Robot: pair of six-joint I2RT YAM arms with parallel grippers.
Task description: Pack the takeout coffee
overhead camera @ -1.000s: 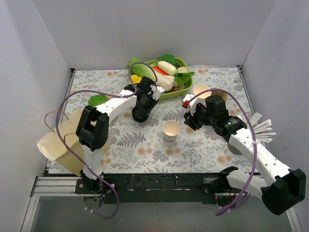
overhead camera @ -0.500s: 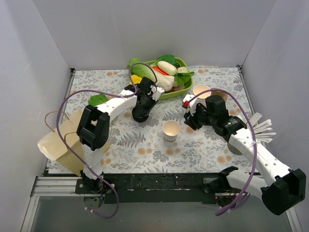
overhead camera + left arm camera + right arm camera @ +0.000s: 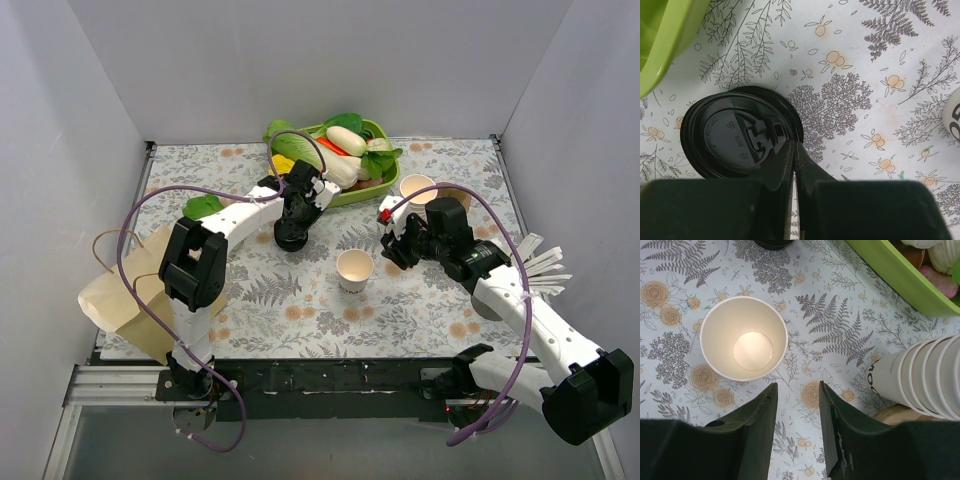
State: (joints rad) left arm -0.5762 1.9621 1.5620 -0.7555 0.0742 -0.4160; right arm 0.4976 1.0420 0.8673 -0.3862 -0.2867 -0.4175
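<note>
My left gripper (image 3: 795, 165) is clamped on the rim of 1 black lid (image 3: 735, 140). My right gripper (image 3: 797, 410) has its fingers apart, just beside 1 upright lidless paper cup (image 3: 743, 338). 1 cup stack (image 3: 925, 375) is to the right.

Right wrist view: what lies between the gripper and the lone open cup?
Only bare fern-print tablecloth separates the open right gripper from the lidless cup, as the right wrist view shows.

White arms (image 3: 243, 213), black joints (image 3: 196, 266), purple cables (image 3: 120, 262).
</note>
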